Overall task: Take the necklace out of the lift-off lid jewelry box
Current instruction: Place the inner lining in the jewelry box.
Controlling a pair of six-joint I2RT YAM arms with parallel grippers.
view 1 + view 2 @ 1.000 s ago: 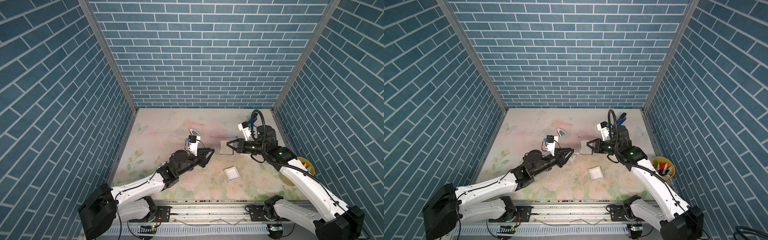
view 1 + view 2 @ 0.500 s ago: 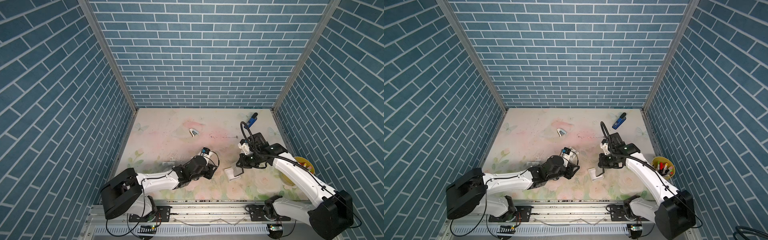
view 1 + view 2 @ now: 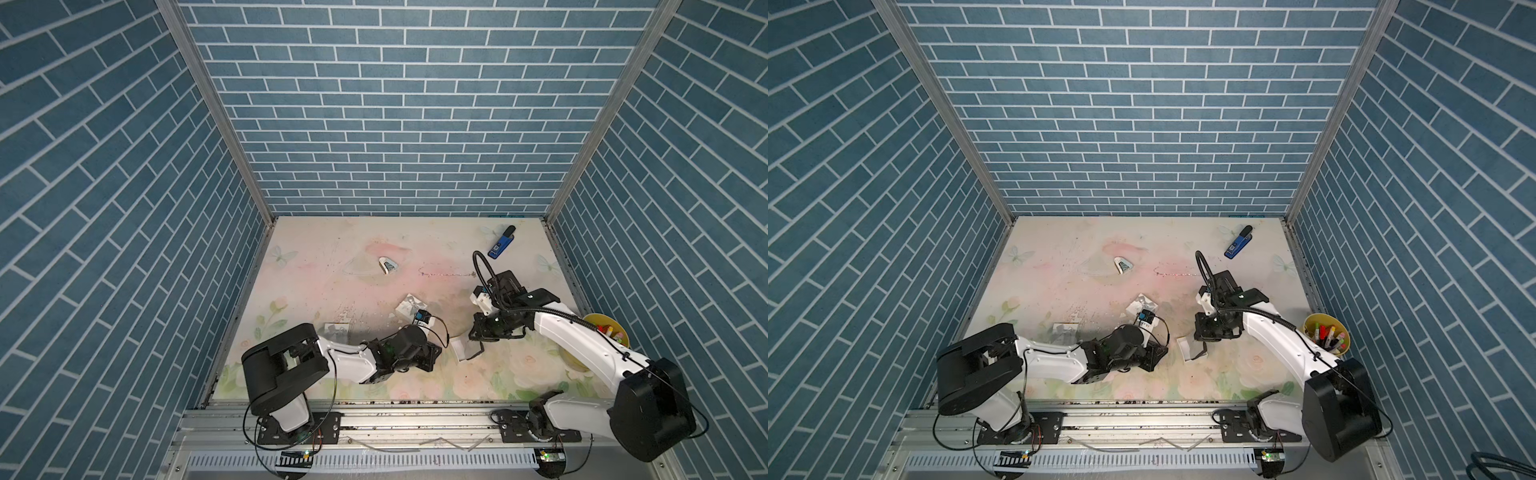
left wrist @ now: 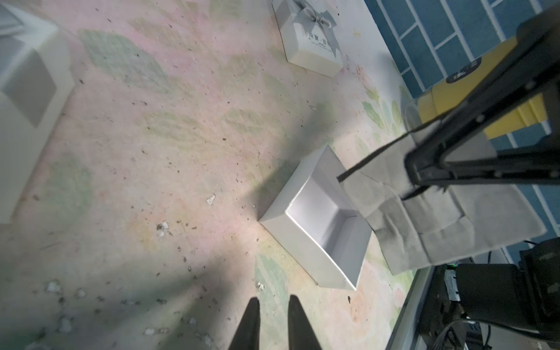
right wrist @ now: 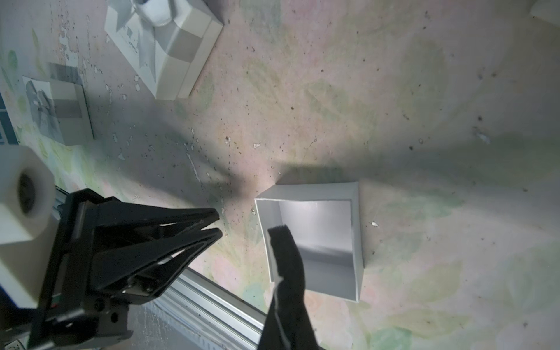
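The white jewelry box base [image 3: 458,348] [image 4: 315,230] [image 5: 318,236] stands open, its inside bare. My right gripper [image 4: 407,194] [image 5: 277,233] hangs over the box's edge, shut on a grey felt pad [image 4: 439,218] [image 3: 472,352]. A thin chain [image 3: 446,274] [image 3: 1177,274], apparently the necklace, lies stretched out on the mat farther back. The bow-topped lid [image 3: 409,307] [image 4: 309,33] rests on the mat behind my left wrist. Low over the mat, just left of the box, my left gripper [image 4: 272,303] [image 5: 218,222] has a narrow gap between its jaws and holds nothing.
A second white box [image 3: 336,330] sits left of the lid. A yellow cup of markers [image 3: 606,332] stands at the right edge, under my right arm. At the back lie a blue stapler [image 3: 500,243] and a small white piece [image 3: 388,266].
Both arms came down from mid-table towards the front. My right gripper lowered the grey pad to the open box. My left gripper's jaws narrowed.
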